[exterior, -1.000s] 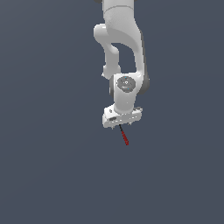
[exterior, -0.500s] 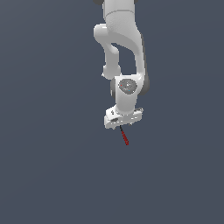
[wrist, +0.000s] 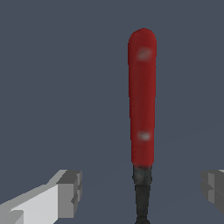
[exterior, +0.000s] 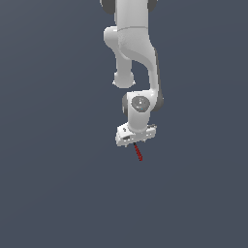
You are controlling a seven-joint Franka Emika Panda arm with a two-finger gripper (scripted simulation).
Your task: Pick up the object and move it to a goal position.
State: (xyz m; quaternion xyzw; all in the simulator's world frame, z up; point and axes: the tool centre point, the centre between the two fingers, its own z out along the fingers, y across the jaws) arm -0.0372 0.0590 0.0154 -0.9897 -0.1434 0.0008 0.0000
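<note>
Place: a simulator's rendered scene, not a recognisable room.
Backdrop: flat slate-grey fills both views edge to edge, without walls, furniture or horizon.
Surfaces: smooth, untextured shading on the white arm [exterior: 133, 53], upper centre of the exterior view.
Wrist view: blocky grey finger pads [wrist: 70, 193] at the lower corners, plain glossy red stick [wrist: 142, 98] centre-right.

Glossy white rounded arm [exterior: 138, 53], grey joint caps.

Arm [exterior: 138, 58] shifted slightly toward the exterior view's right, hand [exterior: 135, 141] a touch lower, red stick [exterior: 138, 152] about where it was — small drift
</note>
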